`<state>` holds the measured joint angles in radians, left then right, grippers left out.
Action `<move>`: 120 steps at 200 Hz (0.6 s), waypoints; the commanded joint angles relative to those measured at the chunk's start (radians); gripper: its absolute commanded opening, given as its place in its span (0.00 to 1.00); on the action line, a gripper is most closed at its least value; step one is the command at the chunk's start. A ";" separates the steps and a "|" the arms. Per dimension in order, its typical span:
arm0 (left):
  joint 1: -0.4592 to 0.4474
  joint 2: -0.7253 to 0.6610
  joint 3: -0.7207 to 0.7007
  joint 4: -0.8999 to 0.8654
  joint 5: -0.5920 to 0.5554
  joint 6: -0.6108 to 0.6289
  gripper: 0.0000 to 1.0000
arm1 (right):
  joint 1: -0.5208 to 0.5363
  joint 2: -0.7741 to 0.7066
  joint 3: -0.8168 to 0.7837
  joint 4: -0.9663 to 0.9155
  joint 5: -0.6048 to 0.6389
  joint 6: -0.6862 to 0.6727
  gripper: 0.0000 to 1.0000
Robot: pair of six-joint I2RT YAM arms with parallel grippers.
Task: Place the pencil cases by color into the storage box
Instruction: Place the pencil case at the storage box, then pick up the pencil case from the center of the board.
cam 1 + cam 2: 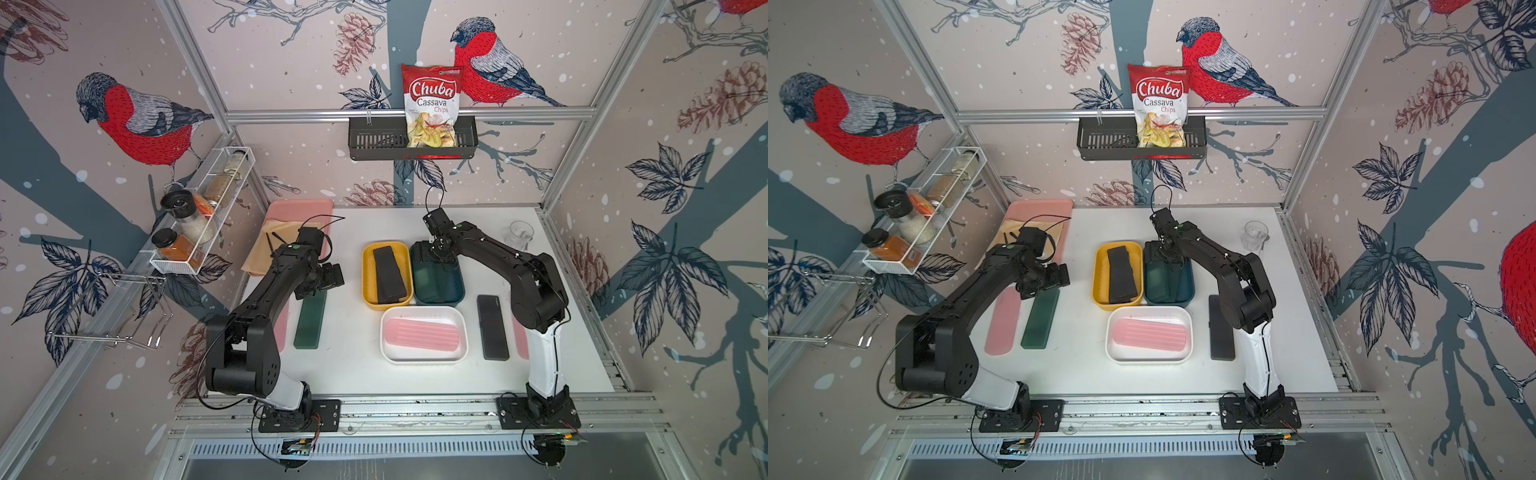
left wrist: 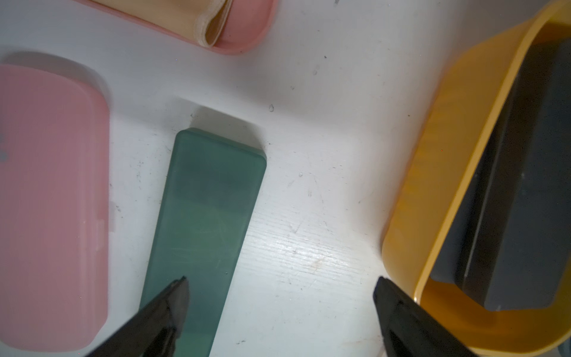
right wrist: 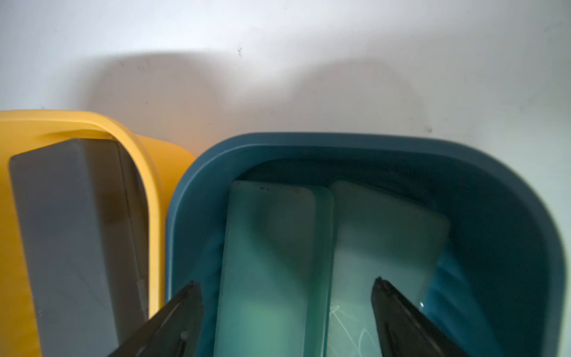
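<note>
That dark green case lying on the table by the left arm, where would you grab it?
Across its narrow width, from straight above: the green case lies flat, long and slim, with bare table along both long edges, leaving room for the open left gripper.

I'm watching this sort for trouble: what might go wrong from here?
The left end effector is off-centre: one fingertip is over the flat dark green pencil case, the other by the yellow plastic tub. Descending may hit either.
The right end effector hangs open above two green cases in the dark blue plastic tub; lifting out could snag its rim.
</note>
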<state>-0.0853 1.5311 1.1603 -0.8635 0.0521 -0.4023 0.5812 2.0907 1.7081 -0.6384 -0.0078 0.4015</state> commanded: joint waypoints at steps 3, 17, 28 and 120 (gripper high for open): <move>0.030 0.032 -0.013 -0.010 0.008 0.062 0.97 | -0.001 -0.035 -0.006 -0.018 0.022 -0.023 0.90; 0.054 0.060 -0.019 0.001 0.022 0.085 0.97 | -0.004 -0.058 -0.021 -0.019 0.030 -0.027 0.91; 0.071 0.082 -0.022 0.010 0.026 0.099 0.97 | -0.007 -0.077 -0.041 -0.017 0.035 -0.027 0.91; 0.140 0.210 0.041 0.015 -0.008 0.214 0.97 | -0.050 -0.185 -0.194 0.027 0.043 -0.009 0.91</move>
<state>0.0463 1.7214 1.1893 -0.8413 0.0650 -0.2436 0.5388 1.9240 1.5307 -0.6334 0.0223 0.3889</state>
